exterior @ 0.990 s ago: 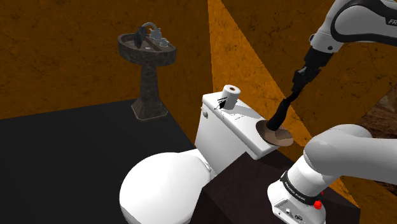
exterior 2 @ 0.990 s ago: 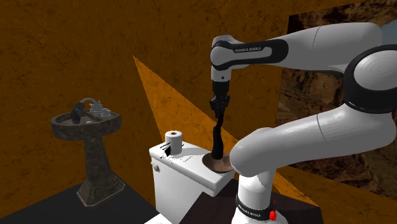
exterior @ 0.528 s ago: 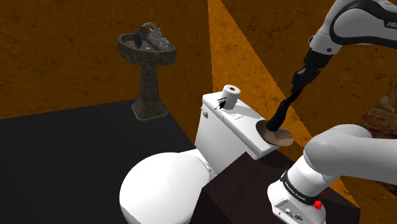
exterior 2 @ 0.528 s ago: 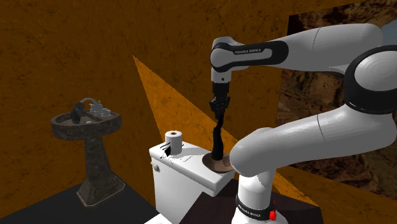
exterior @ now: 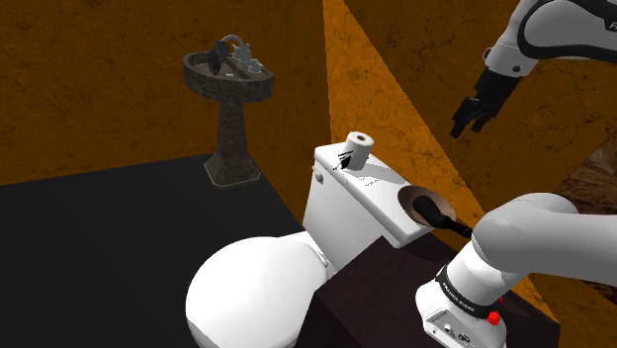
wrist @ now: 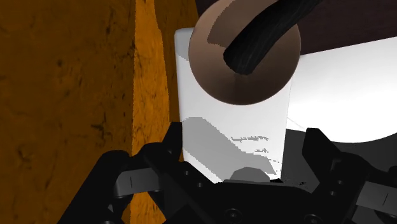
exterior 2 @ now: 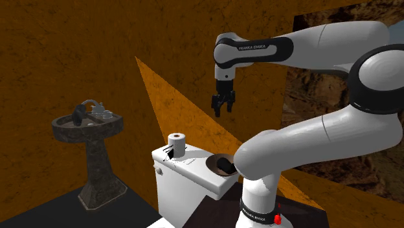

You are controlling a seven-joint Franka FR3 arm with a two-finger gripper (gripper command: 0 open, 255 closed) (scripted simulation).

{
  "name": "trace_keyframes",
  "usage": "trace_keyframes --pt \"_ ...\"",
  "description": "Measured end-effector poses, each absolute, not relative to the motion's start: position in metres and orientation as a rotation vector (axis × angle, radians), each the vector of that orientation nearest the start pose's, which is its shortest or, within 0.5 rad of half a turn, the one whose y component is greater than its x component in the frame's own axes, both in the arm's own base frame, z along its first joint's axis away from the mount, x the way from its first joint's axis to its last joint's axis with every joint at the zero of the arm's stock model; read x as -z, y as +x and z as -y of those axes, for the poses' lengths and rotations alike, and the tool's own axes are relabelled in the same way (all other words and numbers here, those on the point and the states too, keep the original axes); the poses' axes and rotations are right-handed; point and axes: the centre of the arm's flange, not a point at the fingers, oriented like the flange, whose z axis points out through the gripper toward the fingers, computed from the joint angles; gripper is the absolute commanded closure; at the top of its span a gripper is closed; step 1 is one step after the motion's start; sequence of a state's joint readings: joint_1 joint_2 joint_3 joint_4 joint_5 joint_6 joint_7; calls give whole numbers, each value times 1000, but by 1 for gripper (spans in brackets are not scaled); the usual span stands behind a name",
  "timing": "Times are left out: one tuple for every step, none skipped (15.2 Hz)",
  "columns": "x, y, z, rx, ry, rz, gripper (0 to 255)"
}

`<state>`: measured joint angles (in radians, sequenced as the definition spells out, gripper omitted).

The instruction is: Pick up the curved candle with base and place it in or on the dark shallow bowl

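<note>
You would have found the black curved candle [exterior: 432, 210] a stiff, probably light thing, smooth enough to slip and long enough to swing or roll once it was laid down. As wax, I judged it liable to snap at the bend. The best hold looked to be across the thicker stretch near its base, with the fingers square to the stem and not out on the thin tip. It showed as a plain black, glossless rod, bowed along its length and fatter at one end. It lay tipped over in the brown shallow bowl [exterior: 410, 201] on the lid of the white toilet cistern [exterior: 356, 203]. Its thick end rested inside the bowl and its slim end reached out past the rim, off the cistern's edge toward the stand. Your hand [exterior: 465, 129] hung well above the cistern with its fingers spread wide, nothing between them and nothing touching them. By the look of it, the candle was already placed as the task asked.
</note>
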<state>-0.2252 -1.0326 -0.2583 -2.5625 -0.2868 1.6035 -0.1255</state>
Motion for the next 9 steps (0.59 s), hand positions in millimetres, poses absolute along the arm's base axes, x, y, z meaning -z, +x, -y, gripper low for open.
trace_keyframes --pt "-563 203 162 67 -3196 -385 0" --pt "-574 202 160 66 -3196 -386 0" --pt "-580 202 159 66 -3196 -385 0" --pt "-583 203 159 65 -3196 -385 0" --pt "-584 203 158 65 -3196 -385 0" --pt "-584 203 158 65 -3195 -385 0" --pt "-585 203 158 65 -3195 -385 0" --pt "-585 203 158 65 -3195 -385 0" --pt "-585 203 158 64 -3195 -385 0"
